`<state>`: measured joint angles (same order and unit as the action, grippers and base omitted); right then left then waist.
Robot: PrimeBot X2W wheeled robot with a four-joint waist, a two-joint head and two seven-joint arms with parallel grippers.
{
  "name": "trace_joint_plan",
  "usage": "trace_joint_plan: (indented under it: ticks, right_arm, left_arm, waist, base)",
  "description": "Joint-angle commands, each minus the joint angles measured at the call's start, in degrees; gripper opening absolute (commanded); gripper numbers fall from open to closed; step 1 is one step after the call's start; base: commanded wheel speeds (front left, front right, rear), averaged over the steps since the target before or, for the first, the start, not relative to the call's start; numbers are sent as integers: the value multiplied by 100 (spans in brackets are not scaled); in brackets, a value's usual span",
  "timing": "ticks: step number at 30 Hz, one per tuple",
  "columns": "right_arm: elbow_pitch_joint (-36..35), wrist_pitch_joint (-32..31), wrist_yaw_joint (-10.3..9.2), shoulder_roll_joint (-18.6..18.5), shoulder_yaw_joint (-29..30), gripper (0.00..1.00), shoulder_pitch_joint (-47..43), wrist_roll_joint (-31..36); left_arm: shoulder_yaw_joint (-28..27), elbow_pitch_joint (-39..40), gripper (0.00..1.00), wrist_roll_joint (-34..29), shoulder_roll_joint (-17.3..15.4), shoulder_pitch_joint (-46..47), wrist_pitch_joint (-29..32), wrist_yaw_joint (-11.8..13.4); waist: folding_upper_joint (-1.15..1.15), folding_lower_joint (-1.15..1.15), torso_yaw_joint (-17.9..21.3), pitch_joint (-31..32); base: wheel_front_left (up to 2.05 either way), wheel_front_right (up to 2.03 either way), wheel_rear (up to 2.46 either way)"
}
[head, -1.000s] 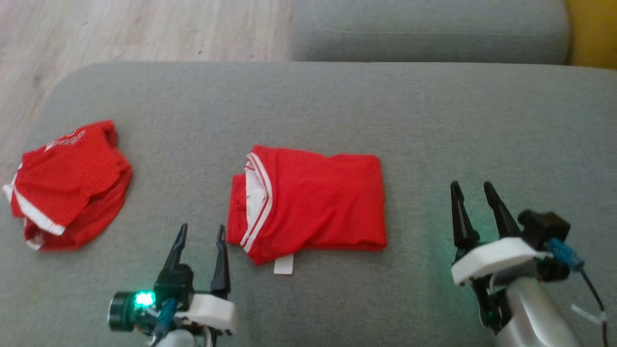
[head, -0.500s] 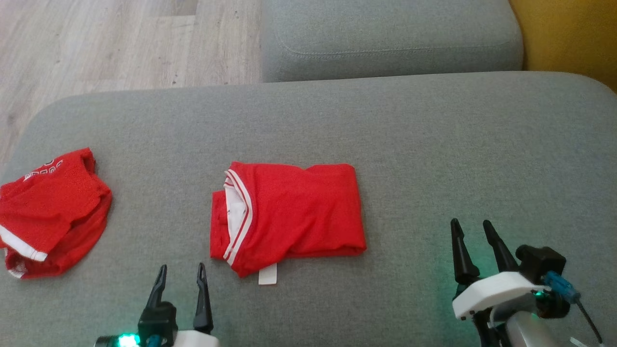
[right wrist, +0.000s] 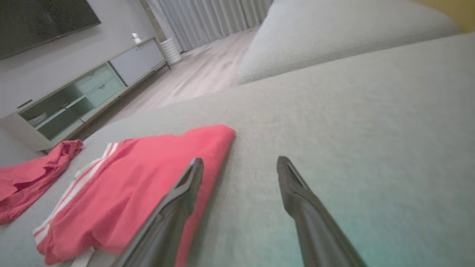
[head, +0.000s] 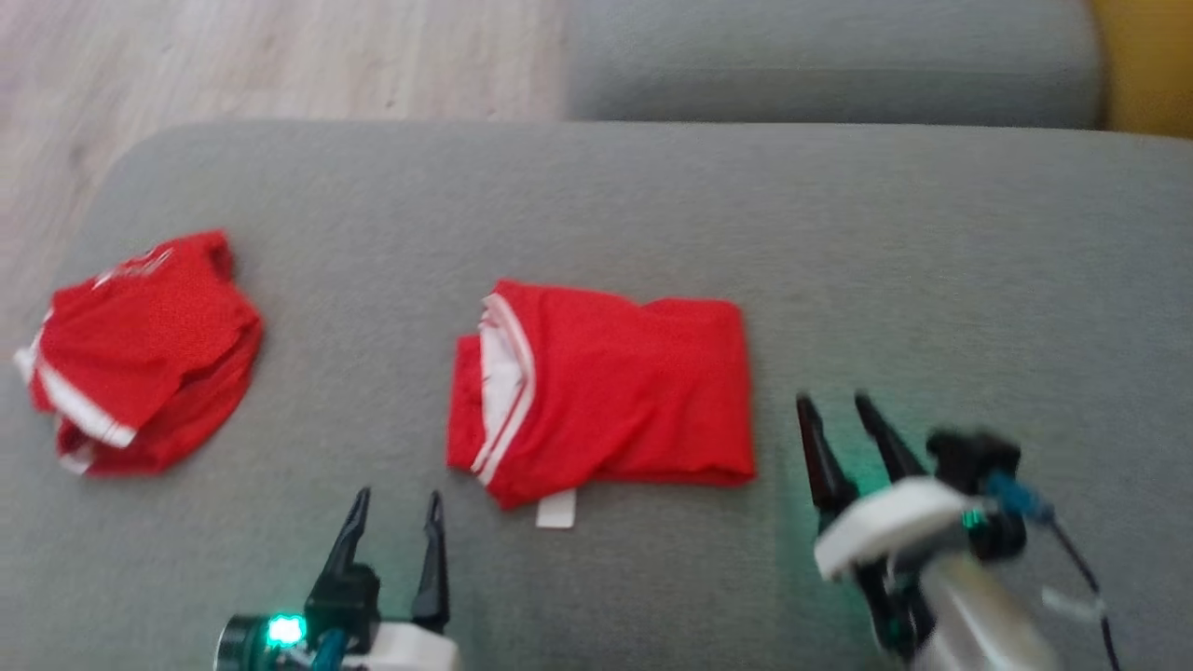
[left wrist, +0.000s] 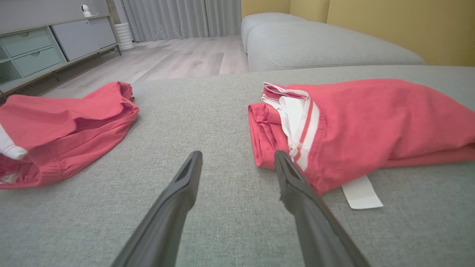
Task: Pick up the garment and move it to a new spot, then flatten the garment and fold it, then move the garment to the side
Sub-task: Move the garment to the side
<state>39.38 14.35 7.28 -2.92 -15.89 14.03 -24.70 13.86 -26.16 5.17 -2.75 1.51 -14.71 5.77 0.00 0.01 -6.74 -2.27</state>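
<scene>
Found the folded red garment (head: 606,396) lying flat near the middle of the grey sofa cushion (head: 839,233), its white-striped edge turned to the left. Noted a white label (head: 556,510) poking out from under its near edge. Spotted a second red garment (head: 140,349), bunched rather than neatly folded, well apart from the first, toward the cushion's left end.

Saw the left gripper (head: 398,496) low at the near edge, just beside the folded garment's near left corner, with jaws spread wide and nothing between them. From the left wrist view, placed its right-hand finger in front of the striped corner and its other finger over bare cushion. Could not tell whether either touched the fabric.

Saw the right gripper (head: 830,401), blurred in the head view, just beside the garment's right edge, likewise spread wide and empty. From the right wrist view, placed one finger in front of that edge and the other over bare cushion. Could not tell contact there either.

Made out a pale wooden floor (head: 233,56) beyond the cushion, another grey cushion (head: 829,56) behind it, and a yellow wall (head: 1146,56) at the far right. Also caught a low cabinet (left wrist: 37,55) with drawers and a grey curtain (left wrist: 178,18) in the left wrist view.
</scene>
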Motion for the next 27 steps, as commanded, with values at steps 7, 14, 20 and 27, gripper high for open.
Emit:
trace_joint_plan:
  ticks: [7, 14, 20, 27]
  right_arm:
    - [692, 64, 21, 4, -187, 100, 1018, -544]
    - [1524, 64, 21, 4, -276, 100, 1204, -858]
    - [1392, 64, 21, 4, -996, 100, 1074, -1742]
    - [1440, 64, 21, 4, -1704, 0, 1092, -2468]
  left_arm:
    - [61, 93, 100, 125, -13, 379, -29, -32]
    - [127, 131, 100, 135, -13, 475, -29, -45]
    - [203, 172, 100, 156, -13, 548, -29, -22]
    - [267, 173, 100, 196, -13, 566, -29, -2]
  waist:
    - [0, -1, -821, -419]
    - [0, -1, -1105, -604]
    - [0, -1, -1156, -651]
    - [0, -1, -1111, -637]
  base:
    - [0, 0, 0]
    - [0, 0, 0]
    - [0, 0, 0]
    - [0, 0, 0]
